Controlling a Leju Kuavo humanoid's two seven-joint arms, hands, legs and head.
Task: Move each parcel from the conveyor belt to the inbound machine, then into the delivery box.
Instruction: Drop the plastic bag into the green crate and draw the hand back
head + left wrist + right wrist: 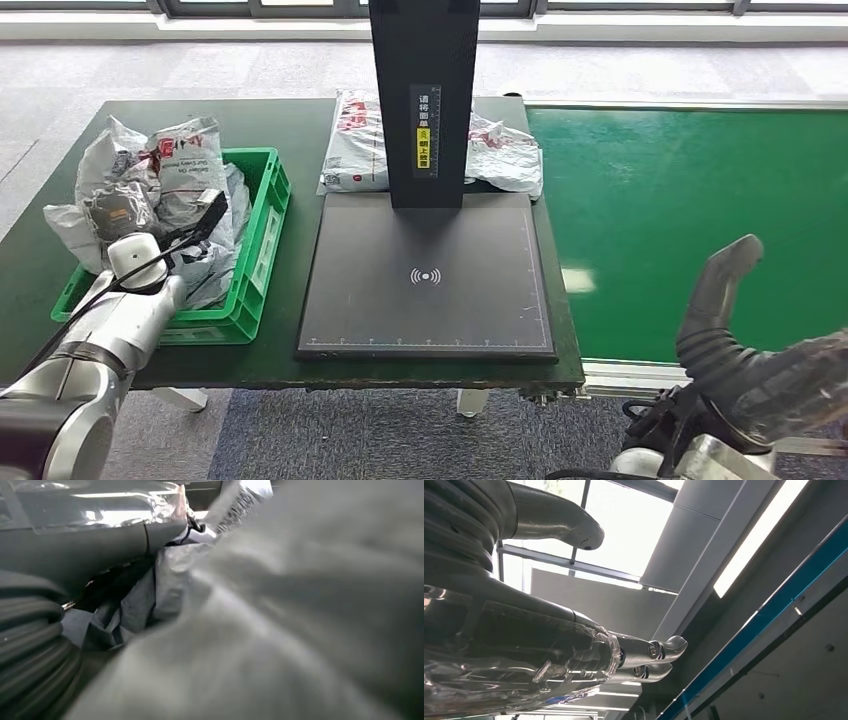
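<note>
A green delivery box (268, 225) at the left of the table holds several white and grey parcels (185, 160). My left hand (197, 226) reaches into it, its dark wrist camera and cable sticking out over the bags. In the left wrist view the hand (125, 535) lies close against a grey parcel (280, 620), with nothing plainly gripped. The inbound machine's black plate (430, 275) is bare. Behind its post lies a white parcel with red print (352, 140). My right hand (722, 295) hovers low at the near edge of the green conveyor belt (680, 200), its fingers (659, 652) straight and holding nothing.
The machine's black post (425, 100) stands at the back of the plate, partly hiding the parcel behind it. The dark green table (300, 360) ends just in front of the plate. A silver rail (620, 375) borders the belt's near side.
</note>
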